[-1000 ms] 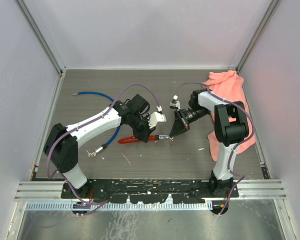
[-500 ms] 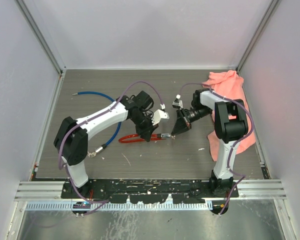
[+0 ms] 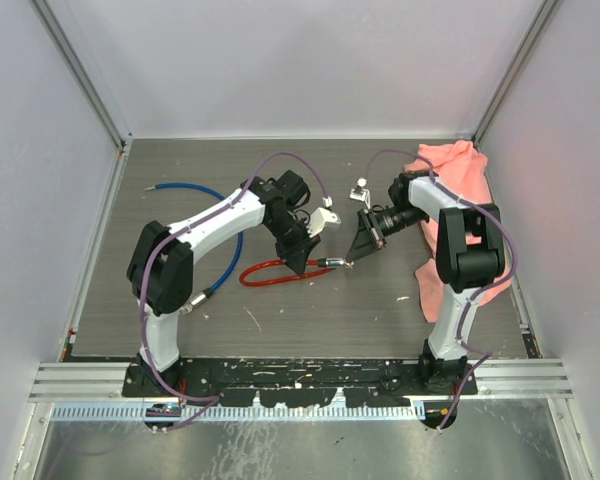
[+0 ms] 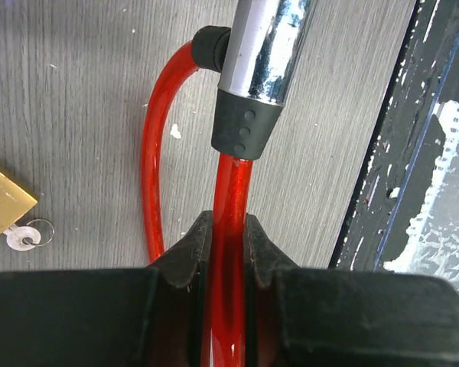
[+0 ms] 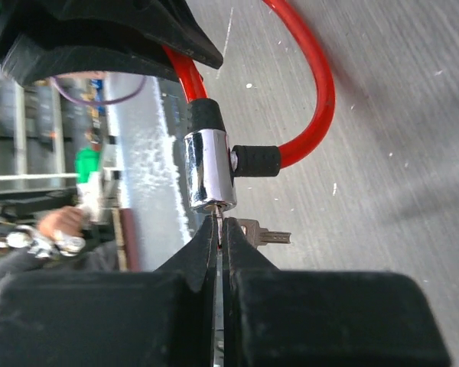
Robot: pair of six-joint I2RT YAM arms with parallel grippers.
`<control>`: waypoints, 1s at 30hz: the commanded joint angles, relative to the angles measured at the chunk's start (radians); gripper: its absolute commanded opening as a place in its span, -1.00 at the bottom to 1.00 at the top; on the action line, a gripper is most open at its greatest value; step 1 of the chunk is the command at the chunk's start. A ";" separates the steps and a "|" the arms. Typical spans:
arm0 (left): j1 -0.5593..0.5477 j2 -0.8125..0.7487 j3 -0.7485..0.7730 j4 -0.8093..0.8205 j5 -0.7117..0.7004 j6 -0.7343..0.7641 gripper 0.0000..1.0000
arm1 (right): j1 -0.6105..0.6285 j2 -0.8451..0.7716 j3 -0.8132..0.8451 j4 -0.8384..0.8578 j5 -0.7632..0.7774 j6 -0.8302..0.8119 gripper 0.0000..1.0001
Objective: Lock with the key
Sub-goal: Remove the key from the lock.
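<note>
Because a key will only go home in a lock that cannot slide away, both arms are meeting over the middle of the grey wood-grain tabletop (image 3: 180, 320). They are working well apart from the crumpled pink cloth (image 3: 460, 170) that is lying along the right edge toward the far right corner, and from the blue cable (image 3: 195, 190) that is curling near the left edge.

The left gripper (image 4: 223, 229) is clenching its jaws on the red plastic-coated cable loop (image 4: 147, 153) just behind the lock body, apparently bracing it against the push. That is leaving the chrome lock cylinder with black rubber collars (image 5: 208, 168) jutting free, its keyhole end facing the right arm and the loop's black-capped end sitting in its side. A brass padlock (image 4: 4, 210) is lying idle beside the loop.

The right gripper (image 5: 220, 229) is pressing its jaws tight on the small silver key (image 5: 217, 215), whose blade is meeting the cylinder's end; how deep it is sitting cannot be told. A spare silver key (image 5: 266, 235) is dangling beside the fingers.
</note>
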 commanded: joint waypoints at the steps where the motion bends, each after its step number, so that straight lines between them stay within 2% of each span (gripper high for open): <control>1: 0.006 0.021 0.031 -0.049 0.036 -0.005 -1.00 | 0.014 -0.183 -0.036 0.203 0.072 -0.041 -0.98; 6: 0.017 0.030 0.039 -0.047 0.062 -0.012 -1.00 | 0.063 -0.422 -0.205 0.471 0.195 -0.097 -0.98; 10: 0.028 0.032 0.039 -0.042 0.088 -0.015 -1.00 | 0.124 -0.642 -0.373 0.628 0.250 -0.266 -0.98; 17: 0.038 0.026 0.036 -0.044 0.121 -0.015 -1.00 | 0.225 -0.862 -0.595 0.870 0.417 -0.552 -0.98; 22: 0.047 0.016 0.028 -0.042 0.139 -0.015 -1.00 | 0.231 -0.889 -0.597 0.893 0.481 -0.623 -0.98; 30: 0.069 0.001 0.008 -0.059 0.138 0.001 -1.00 | 0.227 -0.905 -0.573 0.839 0.480 -0.610 -0.98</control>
